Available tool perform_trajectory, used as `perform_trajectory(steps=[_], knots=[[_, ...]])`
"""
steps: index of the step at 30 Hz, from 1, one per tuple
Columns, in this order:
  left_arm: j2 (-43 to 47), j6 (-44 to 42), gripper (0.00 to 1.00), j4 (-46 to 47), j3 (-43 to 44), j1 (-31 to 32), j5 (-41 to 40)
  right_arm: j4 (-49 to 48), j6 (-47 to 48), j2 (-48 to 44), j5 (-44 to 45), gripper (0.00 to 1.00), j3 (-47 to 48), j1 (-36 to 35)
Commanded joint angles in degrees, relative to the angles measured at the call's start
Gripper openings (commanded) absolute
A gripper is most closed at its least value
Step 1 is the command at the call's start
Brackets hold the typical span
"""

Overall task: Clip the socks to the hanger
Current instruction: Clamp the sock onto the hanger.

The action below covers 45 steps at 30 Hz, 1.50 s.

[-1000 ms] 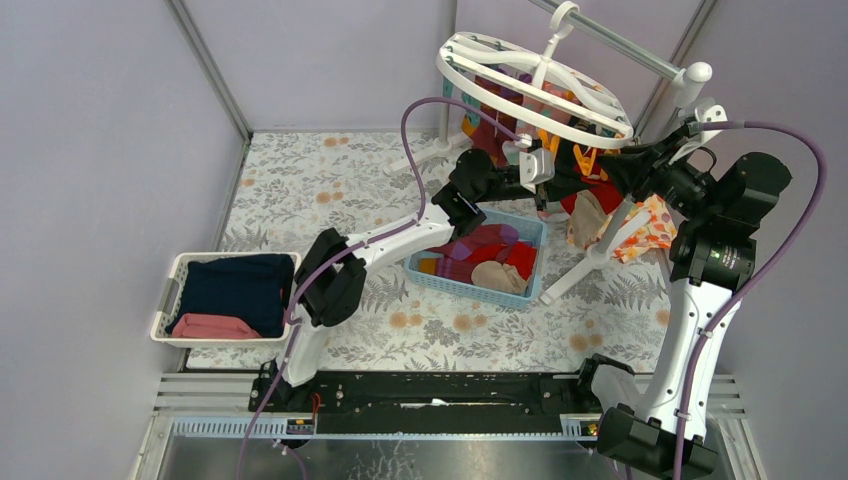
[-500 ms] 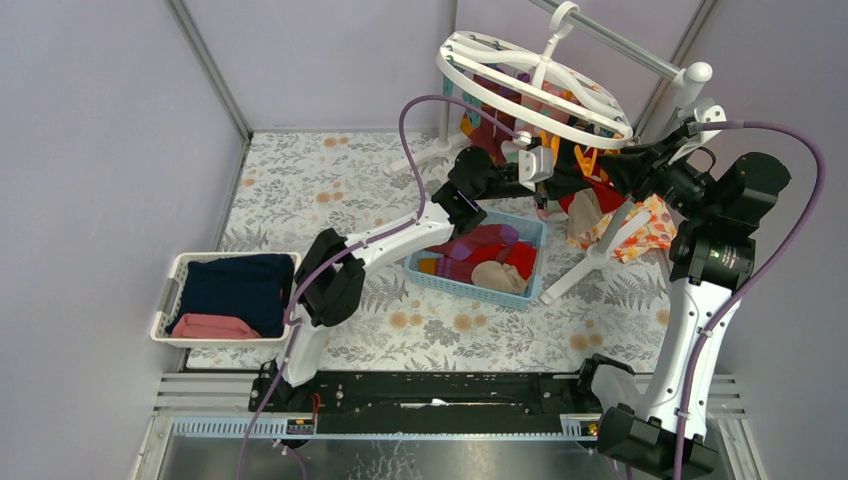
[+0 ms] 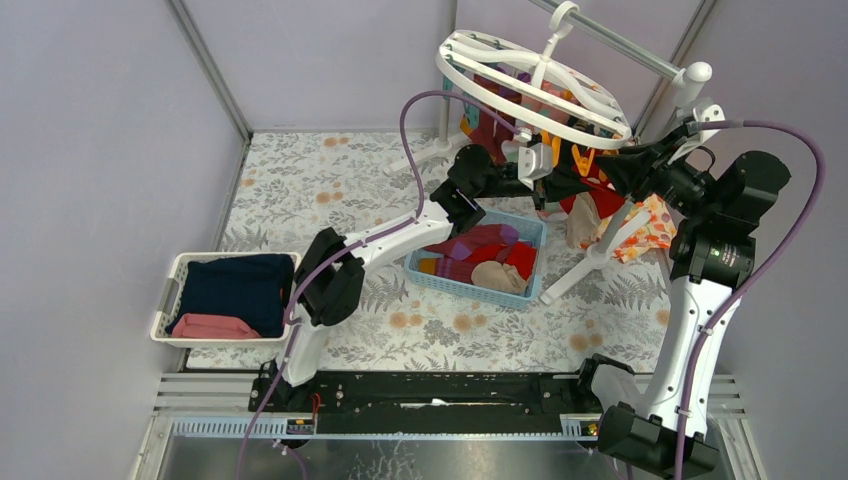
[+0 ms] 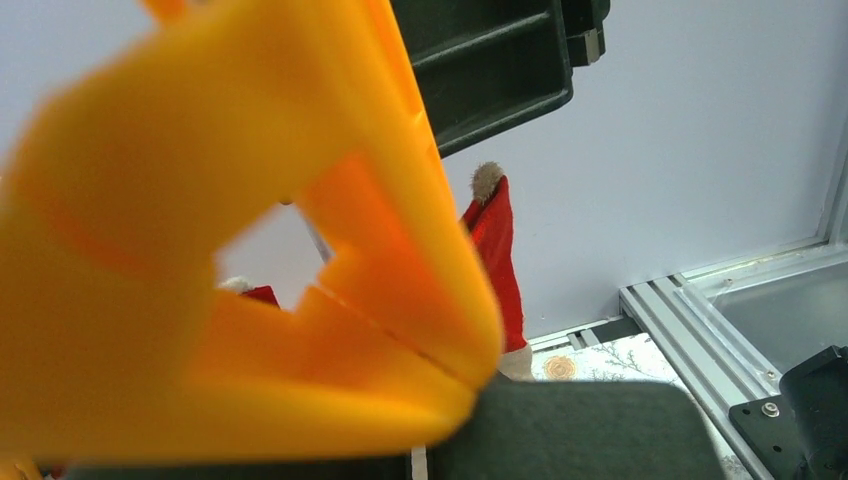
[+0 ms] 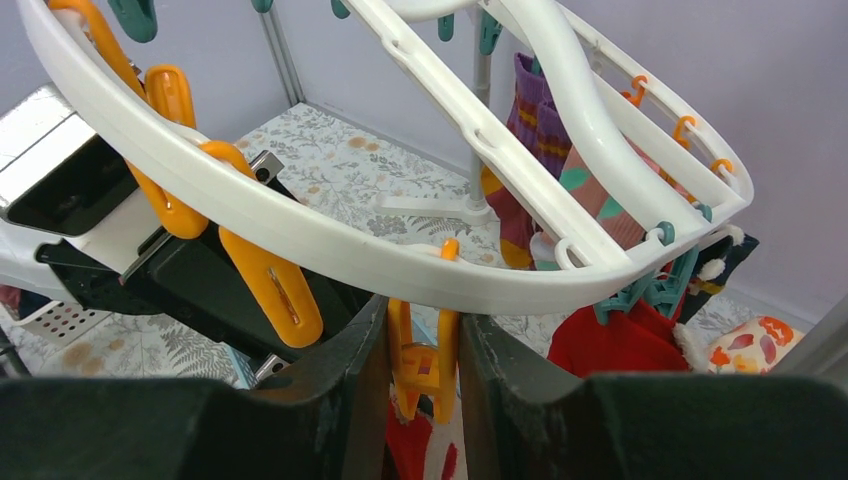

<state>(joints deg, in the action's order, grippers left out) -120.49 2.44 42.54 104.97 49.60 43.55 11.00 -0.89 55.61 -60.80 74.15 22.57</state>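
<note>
Here, right end effector [image 5: 424, 338] squeezing orange clip [image 5: 421, 375], just beneath hanger [image 5: 320, 248] rim

Hanger [image 5: 320, 240]: white oval ring with crossbars, suspended by its top hook, orange and teal clips [image 5: 270, 285] dangling. Several socks [image 5: 612, 340] hang clipped beneath it; others, mostly red, lie heaped in the blue basket [image 3: 470, 286].

Overhead view, two wrist close-ups — shared hanger [image 5: 330, 245]
</note>
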Motion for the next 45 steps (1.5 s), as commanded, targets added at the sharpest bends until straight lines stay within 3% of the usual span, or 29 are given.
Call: perform_trajectory(steps=[1,26,45], knots=[[-0.40,-1.56,0.00,-2.14,1.81,-0.59,-0.58,-2.19,-1.38,0.35,-2.48,0.18,1.96,0.20],[-3.81,-2.00,0.00,-9.29,7.74,-0.47,-2.23,-3.97,-3.08,0.28,-3.98,0.18,1.14,0.20],[0.00,7.03,0.00,1.91,1.21,-1.79,-0.62,-2.55,-0.94,0.11,-3.08,0.18,0.47,0.20]])
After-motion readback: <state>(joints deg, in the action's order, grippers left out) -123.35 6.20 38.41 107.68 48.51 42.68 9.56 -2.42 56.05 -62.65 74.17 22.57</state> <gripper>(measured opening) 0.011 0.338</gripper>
